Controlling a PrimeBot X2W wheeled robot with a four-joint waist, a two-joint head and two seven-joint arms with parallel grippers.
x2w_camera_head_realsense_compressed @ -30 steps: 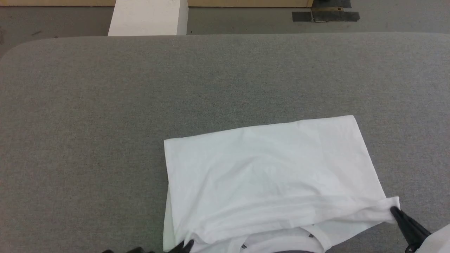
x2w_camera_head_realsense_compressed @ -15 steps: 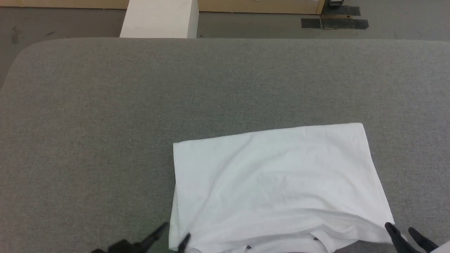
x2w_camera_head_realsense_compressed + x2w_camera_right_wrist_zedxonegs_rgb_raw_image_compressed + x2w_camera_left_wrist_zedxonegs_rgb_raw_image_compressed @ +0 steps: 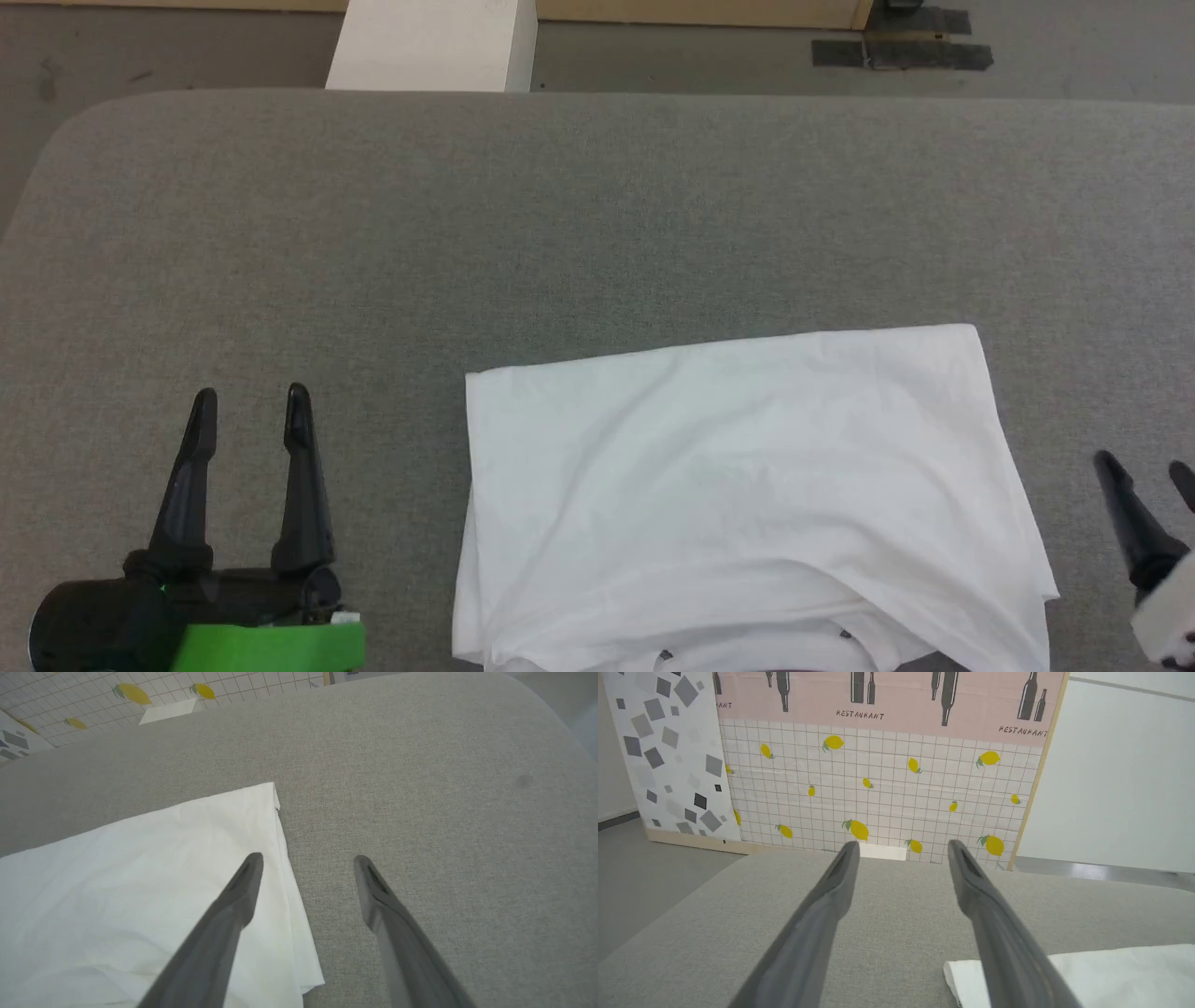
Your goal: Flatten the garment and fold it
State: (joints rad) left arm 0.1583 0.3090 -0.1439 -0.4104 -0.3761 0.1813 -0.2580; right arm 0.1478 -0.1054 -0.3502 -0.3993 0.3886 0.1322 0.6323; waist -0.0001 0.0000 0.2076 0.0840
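Lying folded into a rough rectangle, the white thin-fabric T-shirt (image 3: 738, 485) takes up the near right part of the grey fabric-covered desk (image 3: 597, 215), and we see its near edge cut off by the bottom of the head view. Its far edge runs slightly aslant, higher towards the right. Soft wrinkles cross the top layer, and at the near edge a curved neckline with two small grey marks peeks out from under the fold.

To its right we find the right gripper (image 3: 1146, 464), its jaws released and spread, holding nothing. In the right wrist view one dark finger crosses in front of the cloth's top layer and the other in front of bare desk; we cannot tell whether either touches.

Well apart on the other side, the left gripper (image 3: 250, 394) sits over bare desk, jaws likewise spread wide and empty, on a black body with a green part below.

Beyond the desk's far edge we note a white box (image 3: 431, 47) standing on the grey floor (image 3: 700, 56), with dark tape patches (image 3: 901, 53) farther right. The left wrist view shows a tiled wall panel with yellow lemons (image 3: 887, 788) behind the desk.
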